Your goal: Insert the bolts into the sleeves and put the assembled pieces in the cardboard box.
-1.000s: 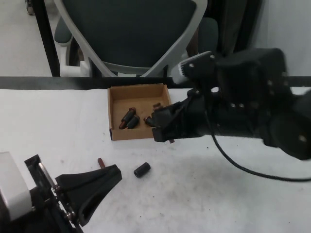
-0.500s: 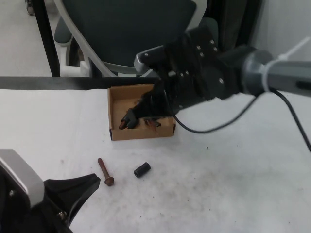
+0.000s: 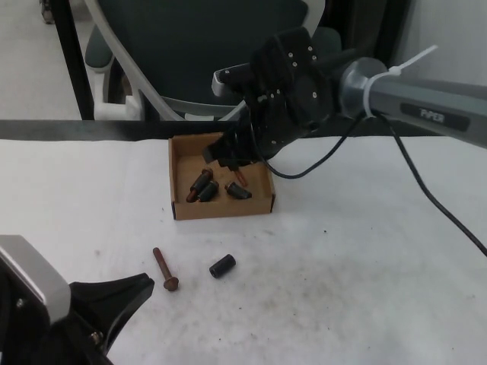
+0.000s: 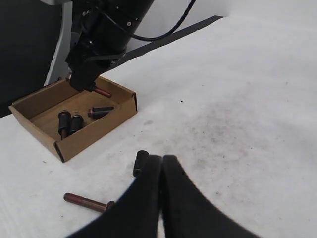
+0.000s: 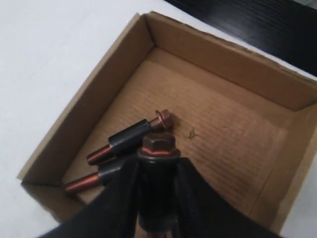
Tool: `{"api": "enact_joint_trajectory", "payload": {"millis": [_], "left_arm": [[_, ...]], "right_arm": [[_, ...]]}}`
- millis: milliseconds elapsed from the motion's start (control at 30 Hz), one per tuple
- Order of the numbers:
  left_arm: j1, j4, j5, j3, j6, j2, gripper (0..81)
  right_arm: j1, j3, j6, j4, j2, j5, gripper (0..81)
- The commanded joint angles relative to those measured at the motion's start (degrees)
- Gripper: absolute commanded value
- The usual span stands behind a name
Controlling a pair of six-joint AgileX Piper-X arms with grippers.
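Nearest, the left gripper hangs closed and empty near a loose bolt and sleeve. Farther off, the right gripper pinches a sleeved bolt above the box. I'd release it low, over bare cardboard. Its head is coppery and six-sided, its body black.

bolt shank sticking out past fingers
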Motion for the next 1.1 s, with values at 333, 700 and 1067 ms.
{"api": "enact_joint_trajectory", "payload": {"millis": [333, 700, 1067], "left_arm": [[-0.18, -0.67, -0.71, -0.72, -0.10, -0.45, 0.8], [-0.18, -0.67, -0.71, -0.58, -0.09, -0.45, 0.8], [-0.18, -0.67, -2.41, -0.59, -0.09, 0.58, 0.8]], "right_arm": [[-3.27, -7.15, 1.24, 2.10, 6.73, 3.23, 0.1], [-3.27, -7.15, 1.24, 5.10, 6.73, 3.59, 46.0], [-3.16, -7.15, -2.21, 10.96, 3.32, 3.16, 35.7]]}}
